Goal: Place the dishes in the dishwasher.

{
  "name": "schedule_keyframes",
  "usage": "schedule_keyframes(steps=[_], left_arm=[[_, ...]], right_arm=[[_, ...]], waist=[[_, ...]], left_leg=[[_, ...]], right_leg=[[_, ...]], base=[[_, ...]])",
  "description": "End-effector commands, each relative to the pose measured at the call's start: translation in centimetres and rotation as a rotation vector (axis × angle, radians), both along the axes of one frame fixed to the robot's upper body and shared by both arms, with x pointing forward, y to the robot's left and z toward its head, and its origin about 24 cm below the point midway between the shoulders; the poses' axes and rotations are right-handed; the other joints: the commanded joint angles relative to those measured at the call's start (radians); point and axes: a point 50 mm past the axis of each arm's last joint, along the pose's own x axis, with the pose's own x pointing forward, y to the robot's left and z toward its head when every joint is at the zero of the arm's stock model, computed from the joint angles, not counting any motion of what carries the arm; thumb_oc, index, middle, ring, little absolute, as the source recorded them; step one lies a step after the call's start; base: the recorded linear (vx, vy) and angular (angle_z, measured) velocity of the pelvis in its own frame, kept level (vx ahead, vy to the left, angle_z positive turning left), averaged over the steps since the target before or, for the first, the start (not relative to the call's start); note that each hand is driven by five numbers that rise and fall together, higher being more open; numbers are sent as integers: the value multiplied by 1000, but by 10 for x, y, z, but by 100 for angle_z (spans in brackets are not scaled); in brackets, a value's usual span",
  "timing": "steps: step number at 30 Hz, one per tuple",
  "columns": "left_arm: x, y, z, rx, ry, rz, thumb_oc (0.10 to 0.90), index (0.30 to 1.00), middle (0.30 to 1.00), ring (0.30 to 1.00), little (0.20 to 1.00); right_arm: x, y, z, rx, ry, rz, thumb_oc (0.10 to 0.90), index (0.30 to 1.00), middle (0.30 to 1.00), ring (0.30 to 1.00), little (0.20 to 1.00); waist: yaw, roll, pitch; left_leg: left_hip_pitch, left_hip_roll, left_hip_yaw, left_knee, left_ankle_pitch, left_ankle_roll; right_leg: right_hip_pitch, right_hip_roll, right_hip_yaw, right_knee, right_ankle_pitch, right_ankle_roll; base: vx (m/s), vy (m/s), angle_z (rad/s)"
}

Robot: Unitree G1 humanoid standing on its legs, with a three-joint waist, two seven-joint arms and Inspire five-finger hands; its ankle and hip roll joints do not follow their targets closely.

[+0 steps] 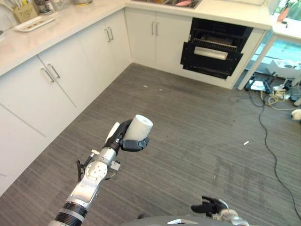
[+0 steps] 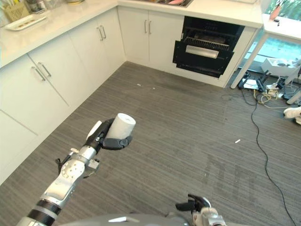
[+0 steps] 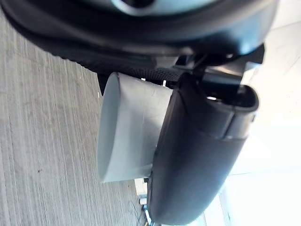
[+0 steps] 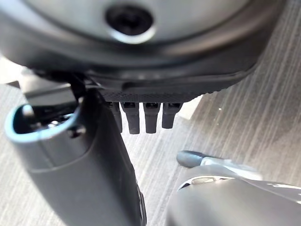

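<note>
My left hand (image 1: 127, 140) is raised over the grey floor at the lower left and is shut on a white cup (image 1: 140, 127) that lies tilted in its grasp. In the left wrist view the thumb (image 3: 197, 155) presses across the cup's (image 3: 129, 127) side. The dishwasher (image 1: 214, 47) stands open far ahead under the back counter, black, with a pale handle strip below its rack (image 1: 211, 53). My right hand (image 1: 210, 206) hangs low at the bottom edge with relaxed fingers (image 4: 141, 115) and holds nothing.
White cabinets (image 1: 70, 80) run along the left and back walls. A tray (image 1: 33, 23) sits on the left counter, and dishes lie in the sink (image 1: 181, 4). Cables (image 1: 270, 99) and a white table leg (image 1: 256, 61) stand on the right. Bare floor lies between me and the dishwasher.
</note>
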Motion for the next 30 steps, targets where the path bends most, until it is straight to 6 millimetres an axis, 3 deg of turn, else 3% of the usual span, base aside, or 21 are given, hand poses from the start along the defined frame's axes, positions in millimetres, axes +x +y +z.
schedule_keyframes(steps=[1, 4, 6, 7, 8, 9, 11, 12, 15, 16, 17, 18, 19, 21, 22, 23, 24, 25, 27, 29, 30], left_arm=[[14, 17, 57, 3, -289, 62, 400, 300, 300, 300, 300], [10, 21, 57, -8, -289, 74, 400, 300, 300, 300, 300], [9, 22, 58, -8, -297, 78, 400, 300, 300, 300, 300], [10, 24, 61, -12, -313, 88, 400, 300, 300, 300, 300], [10, 24, 61, -12, -313, 88, 400, 300, 300, 300, 300], [10, 24, 61, -10, -318, 95, 400, 300, 300, 300, 300], [11, 24, 60, -5, -316, 100, 400, 300, 300, 300, 300], [10, 25, 58, 1, -311, 109, 400, 300, 300, 300, 300], [8, 24, 56, 0, -302, 104, 400, 300, 300, 300, 300], [7, 23, 53, -5, -291, 104, 400, 300, 300, 300, 300], [7, 23, 53, -5, -291, 104, 400, 300, 300, 300, 300], [6, 23, 53, -4, -290, 106, 400, 300, 300, 300, 300], [5, 24, 54, -4, -289, 101, 400, 300, 300, 300, 300], [5, 27, 54, 0, -284, 101, 400, 300, 300, 300, 300], [5, 28, 55, 5, -282, 99, 400, 300, 300, 300, 300], [5, 30, 57, 4, -285, 101, 400, 300, 300, 300, 300], [7, 32, 59, 9, -295, 109, 400, 300, 300, 300, 300], [6, 34, 60, 13, -297, 117, 400, 300, 300, 300, 300], [6, 35, 59, -5, -294, 129, 400, 300, 300, 300, 300], [4, 36, 57, -13, -285, 134, 400, 300, 300, 300, 300], [2, 36, 57, -5, -286, 130, 400, 300, 300, 300, 300]], right_arm=[[4, 17, -3, 19, -10, 62, 800, 900, 900, 900, 900], [11, 18, 1, 20, -62, 48, 800, 900, 900, 900, 900], [14, 16, 2, 16, -80, 33, 800, 900, 900, 900, 900], [19, 12, 5, 6, -104, 15, 800, 900, 900, 900, 900], [19, 12, 5, 6, -104, 15, 800, 900, 900, 900, 900], [18, 10, 5, 1, -98, 4, 800, 900, 900, 900, 900], [16, 9, 4, -3, -86, 0, 800, 900, 900, 900, 900], [1, 4, -1, -14, -24, -16, 800, 900, 900, 900, 900], [-19, 2, -6, -17, 51, -40, 800, 900, 900, 900, 900], [-32, -1, -9, -21, 95, -58, 800, 900, 900, 900, 900], [-32, -1, -9, -21, 94, -58, 800, 900, 900, 900, 900], [-38, -3, -9, -20, 113, -81, 800, 900, 900, 900, 900], [-41, -5, -9, -21, 121, -103, 800, 900, 900, 900, 900], [-42, -5, -10, -15, 122, -114, 800, 900, 900, 900, 900], [-41, -6, -9, -19, 114, -115, 800, 900, 900, 900, 900], [-37, -8, -8, -21, 100, -119, 800, 900, 900, 900, 900], [-32, -10, -6, -29, 80, -123, 800, 900, 900, 900, 900], [-29, -12, -5, -35, 73, -126, 800, 900, 900, 900, 900], [-22, -16, -3, -47, 52, -146, 800, 900, 900, 900, 900], [-18, -15, -2, -39, 36, -158, 800, 900, 900, 900, 900], [-15, -14, -1, -37, 27, -139, 800, 900, 900, 900, 900]], waist=[[23, -55, -23], [20, -43, 5], [16, -39, 14], [6, -36, 28], [6, -36, 28], [-8, -39, 31], [-12, -42, 31], [-18, -51, 20], [-27, -59, -4], [-40, -49, -26], [-42, -53, -27], [-49, -46, -36], [-46, -39, -38], [-48, -30, -36], [-49, -44, -25], [-48, -57, -20], [-45, -83, -7], [-42, -93, -1], [-21, -104, 11], [-6, -105, 10], [6, -111, 12]], left_leg=[[20, -61, -4, -10, -71, 44], [40, -54, -75, -13, -80, 38], [46, -53, -100, -11, -86, 36], [62, -52, -148, -13, -103, 25], [62, -52, -148, -13, -103, 25], [84, -52, -185, -15, -127, 10], [100, -52, -201, -15, -142, 2], [145, -55, -221, -7, -186, -12], [173, -58, -242, 29, -214, -14], [182, -43, -257, 101, -223, -31], [178, -48, -260, 102, -219, -30], [166, -42, -258, 169, -189, -54], [143, -36, -241, 231, -135, -81], [70, -15, -183, 434, 33, -183], [0, -11, -138, 596, 117, -233], [-51, 5, -91, 717, 146, -244], [-118, 30, -32, 876, 152, -242], [-155, 84, 31, 950, 142, -226], [-253, 122, 101, 976, 78, -175], [-309, 159, 138, 802, 15, -142], [-307, 160, 143, 619, -10, -121]], right_leg=[[-46, -58, -5, 13, 201, 38], [-128, 10, 46, -82, 171, 9], [-156, 27, 62, -123, 173, 6], [-206, 45, 83, -239, 201, 12], [-206, 45, 83, -239, 201, 12], [-228, 53, 78, -382, 241, 27], [-239, 54, 53, -438, 265, 36], [-243, 40, -57, -505, 301, 49], [-201, 43, -83, -529, 324, 32], [-163, 79, -60, -532, 328, 10], [-165, 73, -60, -533, 331, 10], [-145, 89, -48, -534, 327, 2], [-115, 101, -50, -541, 317, -9], [-57, 118, -61, -543, 293, -38], [-23, 114, -61, -542, 271, -63], [1, 113, -58, -545, 254, -80], [30, 105, -56, -554, 231, -96], [51, 112, -56, -558, 209, -113], [91, 118, -34, -558, 182, -119], [129, 113, -29, -558, 158, -105], [145, 99, -17, -558, 148, -86]], base=[[77, 25, 70], [157, -4, 40], [188, -13, 104], [172, -16, 109], [420, -42, 106], [379, -37, 65], [477, -57, 66], [440, -66, 53], [575, -130, 73], [563, -149, 83], [570, -152, 72], [318, -68, 50], [478, -104, 47], [394, -118, 5], [341, -174, -22], [317, -244, -11], [296, -270, -13], [319, -262, -10], [361, -123, -1], [408, 82, -29], [390, 205, -84]])
